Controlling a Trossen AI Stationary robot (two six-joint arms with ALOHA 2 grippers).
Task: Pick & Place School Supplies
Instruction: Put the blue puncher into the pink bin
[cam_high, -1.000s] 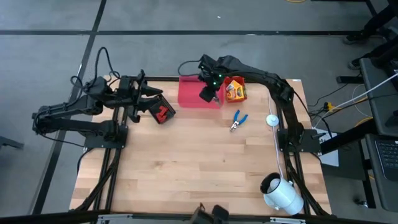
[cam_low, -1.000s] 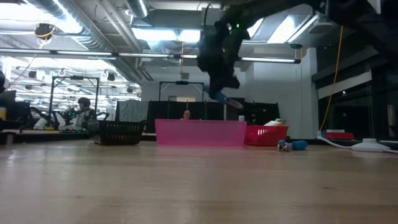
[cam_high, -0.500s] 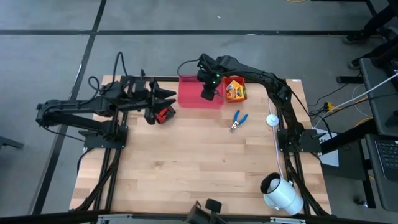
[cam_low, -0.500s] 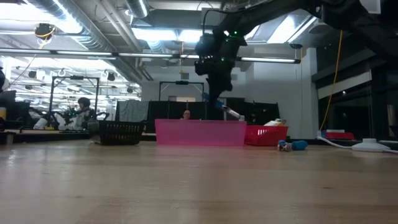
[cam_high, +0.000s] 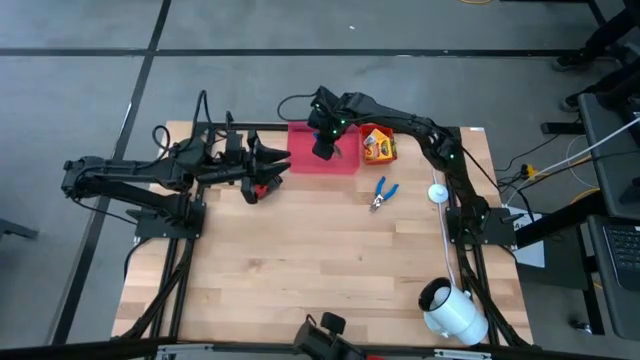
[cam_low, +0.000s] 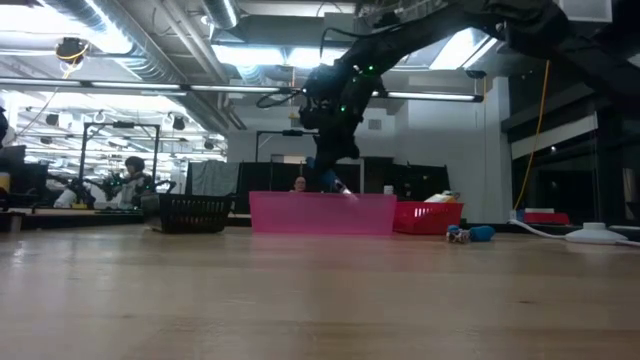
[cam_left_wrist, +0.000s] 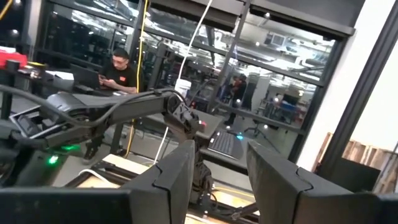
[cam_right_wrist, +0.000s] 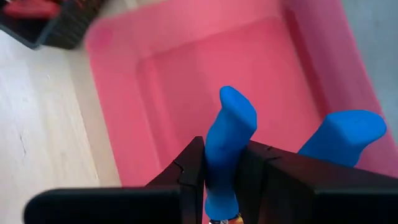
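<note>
The right gripper (cam_right_wrist: 231, 180) has its jaws clamped on one blue handle of a plier-like tool (cam_right_wrist: 230, 143), and the second handle sticks out free just beside it. It's hanging right over the pink bin (cam_right_wrist: 186, 93), so this looks like the drop-off. The tool seems stiff and light, probably with rubbery handle sleeves, so decent friction. But it's pinched by one handle only, so it could pivot at the hinge; gripping across both handles near the joint would likely hold steadier.

The left gripper (cam_high: 268, 163) sits over the black bin (cam_high: 262, 186) with the red pieces, jaws apart and nothing between them as far as the wrist view shows.

The second blue tool (cam_high: 381, 193) lies on the worktop (cam_high: 300, 270), near the orange bin (cam_high: 378, 146) with the crayon boxes.

View differences: only the right wrist view actually shows the grip on the handle. From above, the arm hides most of the tool. The low view (cam_low: 330, 180) shows the height, with the tool's tip right around the pink bin's rim.
</note>
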